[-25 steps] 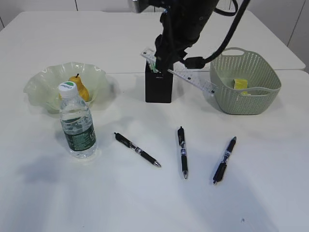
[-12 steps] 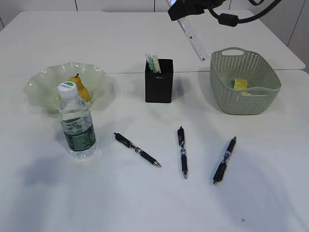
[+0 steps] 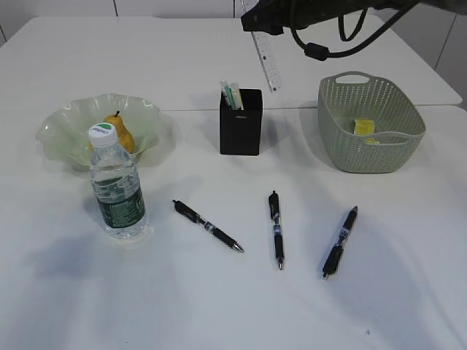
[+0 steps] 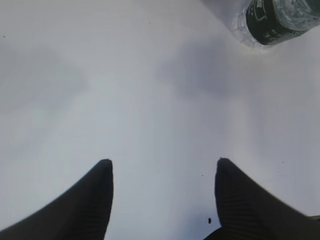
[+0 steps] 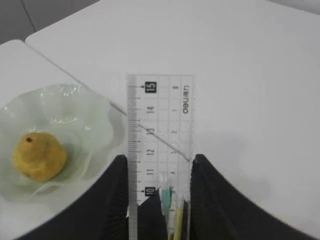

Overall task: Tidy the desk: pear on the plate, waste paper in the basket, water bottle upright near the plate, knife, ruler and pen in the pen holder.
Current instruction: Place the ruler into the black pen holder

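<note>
A: What do you have in your right gripper [image 5: 159, 161]?

B: The ruler [image 5: 160, 145], clamped edge to edge between my 2 dark fingers [image 5: 117, 195]. It is clear plastic; I can read 10, 11, 12, 13, 14 and a boxed 15 on it, and the brand "deli". I hold it in the air over the far side of the table [image 3: 219, 306], hanging down just above and behind the pen holder [image 3: 241, 122].

A: And your left gripper [image 4: 161, 167]?

B: Spread wide, holding nothing, above bare table. The water bottle [image 3: 117, 186] stands upright near the left edge, just in front of the plate [image 3: 69, 127]. Its dark green label carries print too small to read.

A: The rest?

B: The pear [image 3: 120, 133] lies on the plate. The waste paper [image 3: 363, 127] lies in the basket [image 3: 368, 124] toward the right edge. 3 black pens [image 3: 277, 230] lie flat in the middle.
</note>
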